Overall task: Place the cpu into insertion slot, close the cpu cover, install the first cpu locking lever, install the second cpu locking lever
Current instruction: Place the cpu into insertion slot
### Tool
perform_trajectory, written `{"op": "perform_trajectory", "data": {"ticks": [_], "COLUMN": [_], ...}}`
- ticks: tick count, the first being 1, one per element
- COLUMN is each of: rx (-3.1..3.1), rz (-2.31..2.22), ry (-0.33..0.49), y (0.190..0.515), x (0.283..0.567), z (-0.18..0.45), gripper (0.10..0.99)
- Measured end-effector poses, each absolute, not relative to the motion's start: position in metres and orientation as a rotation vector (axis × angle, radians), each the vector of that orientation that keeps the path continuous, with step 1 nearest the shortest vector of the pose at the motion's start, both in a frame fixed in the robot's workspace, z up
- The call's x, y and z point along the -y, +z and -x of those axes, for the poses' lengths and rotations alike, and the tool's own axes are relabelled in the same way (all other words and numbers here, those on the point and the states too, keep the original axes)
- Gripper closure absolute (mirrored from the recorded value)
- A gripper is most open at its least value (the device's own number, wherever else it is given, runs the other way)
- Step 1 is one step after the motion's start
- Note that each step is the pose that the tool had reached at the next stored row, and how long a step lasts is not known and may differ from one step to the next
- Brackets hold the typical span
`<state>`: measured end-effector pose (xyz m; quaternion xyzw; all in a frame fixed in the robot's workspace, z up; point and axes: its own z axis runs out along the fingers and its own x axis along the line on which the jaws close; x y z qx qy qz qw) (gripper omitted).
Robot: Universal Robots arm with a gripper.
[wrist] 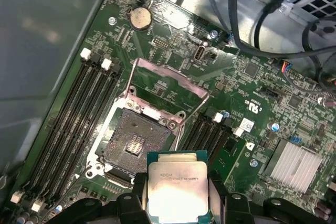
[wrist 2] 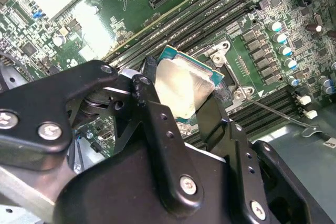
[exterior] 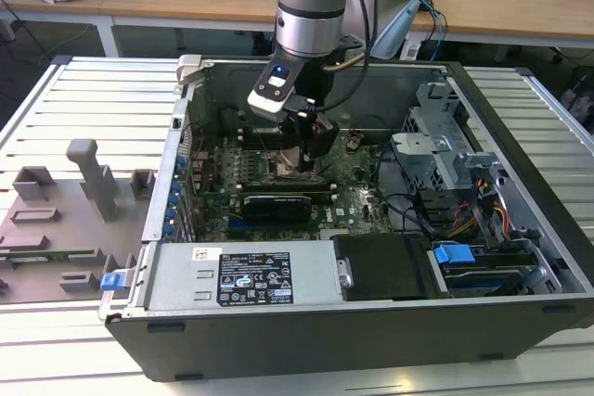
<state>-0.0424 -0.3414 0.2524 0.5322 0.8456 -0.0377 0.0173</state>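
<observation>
Item: cpu (wrist: 176, 184), silver face up, clamped by two opposite edges in the pincer (wrist 2: 177, 98). It is held over the green board just beside the insertion slot (wrist: 134, 142) and is not seated.
Slot: bare, dark centre exposed.
cpu cover (wrist: 169, 83): standing open, tilted up off the slot.
Handling note: probably best squared to the slot's rim, level, lowered straight without sliding, clear of the cover.

The insertion slot (wrist: 135, 142) lies bare, cpu cover (wrist: 170, 77) upright at its edge, cables (wrist: 232, 24) beyond.
</observation>
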Motion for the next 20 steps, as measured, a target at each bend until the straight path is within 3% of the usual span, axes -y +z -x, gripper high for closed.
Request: {"op": "perform_trajectory", "data": {"ticks": [20], "rx": [-2.415], "rz": [-1.921], "ry": [-0.181], "y": [0.2519], "x": [0.3413], "z": [0.0425], "gripper": [0.541]}}
